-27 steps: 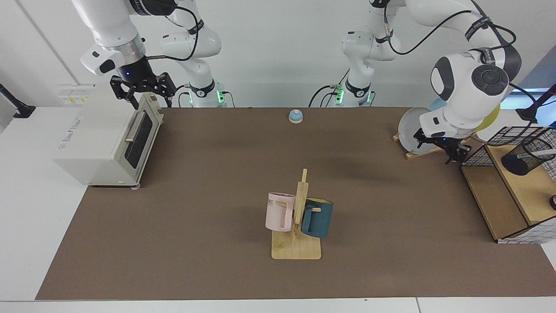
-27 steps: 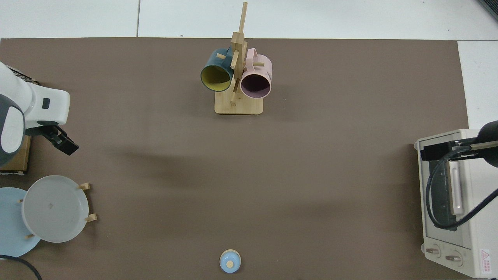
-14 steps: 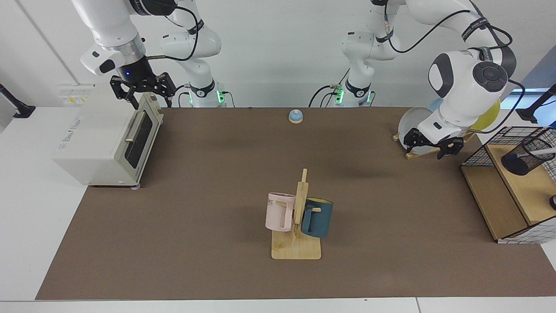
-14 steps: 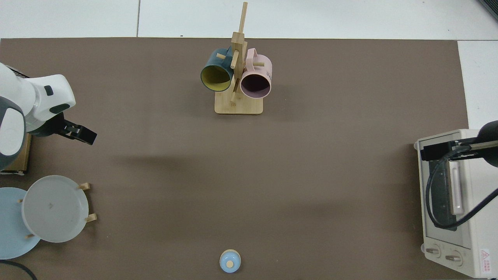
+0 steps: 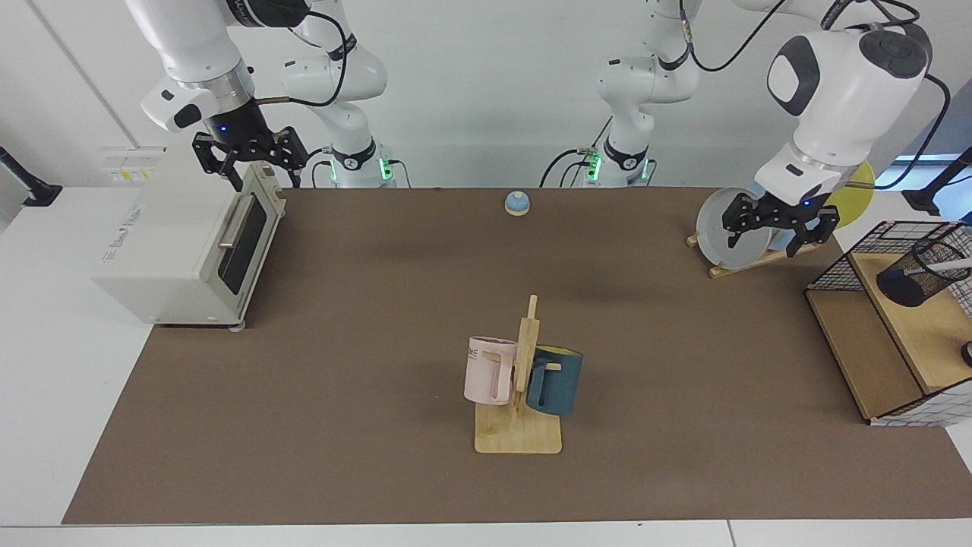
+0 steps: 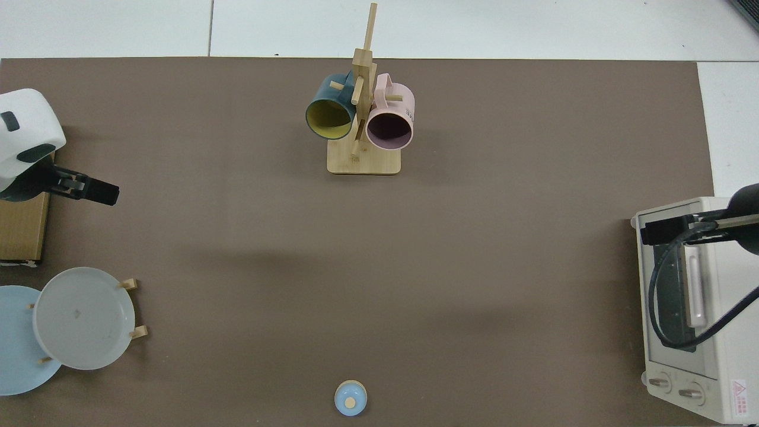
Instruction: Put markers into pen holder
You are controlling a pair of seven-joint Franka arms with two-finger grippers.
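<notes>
At right of the facing view, the marker (image 5: 955, 265) already leans inside the pen holder (image 5: 915, 272); so the left gripper (image 5: 781, 226) hangs over the white plate with jaws wide, empty; upper left, the right gripper (image 5: 249, 156) waits open over the toaster oven (image 5: 163, 251).

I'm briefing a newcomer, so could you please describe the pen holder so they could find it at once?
In the facing view, find the black wire-grid basket with wooden shelves at the table's edge, on the side of the left arm's base. On its upper shelf sits the pen holder: a small black see-through mesh cup, tilted, with a white marker poking out, unlike the solid mugs hanging mid-table.
</notes>
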